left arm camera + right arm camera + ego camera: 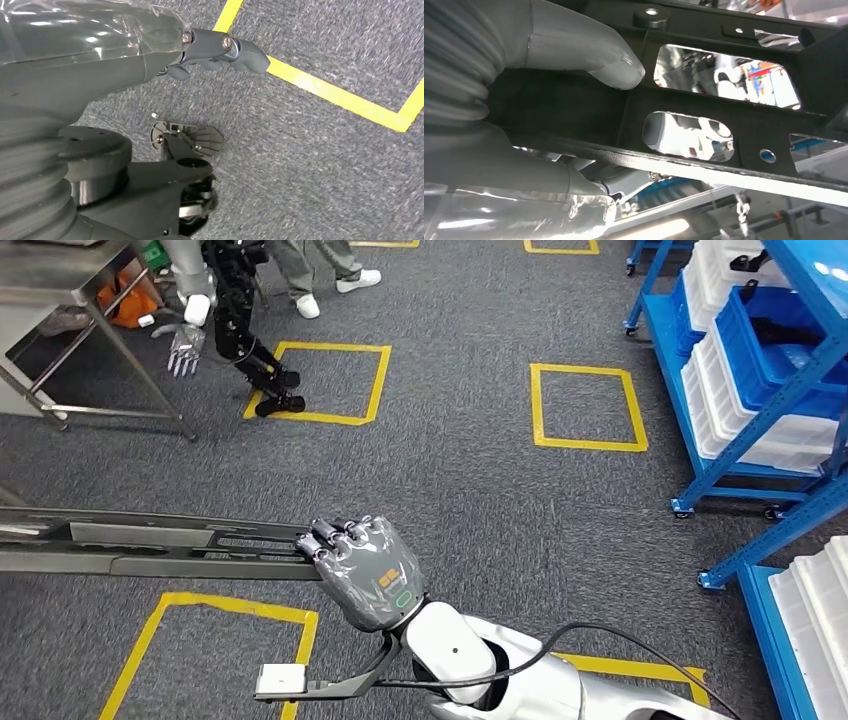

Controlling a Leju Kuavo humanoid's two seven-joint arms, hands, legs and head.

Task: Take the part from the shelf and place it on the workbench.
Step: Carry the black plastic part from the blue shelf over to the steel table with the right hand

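Observation:
In the head view my right hand (pixel 365 570) grips one end of the part (pixel 150 545), a long flat black metal frame with slotted cut-outs. It reaches out to the left, level above the grey carpet. The right wrist view shows the grey thumb (pixel 589 55) lying across the black part (pixel 734 125), with the other fingers wrapped under its edge. My left hand (pixel 220 50) hangs over the carpet and holds nothing; its dark fingers are loosely extended.
Blue shelves (pixel 700 420) with white and blue bins (pixel 770 350) stand on the right. Another robot (pixel 235 320) and a person's feet (pixel 330 285) are at the far left, beside a metal table (pixel 60 300). Yellow tape squares (pixel 585 405) mark the carpet.

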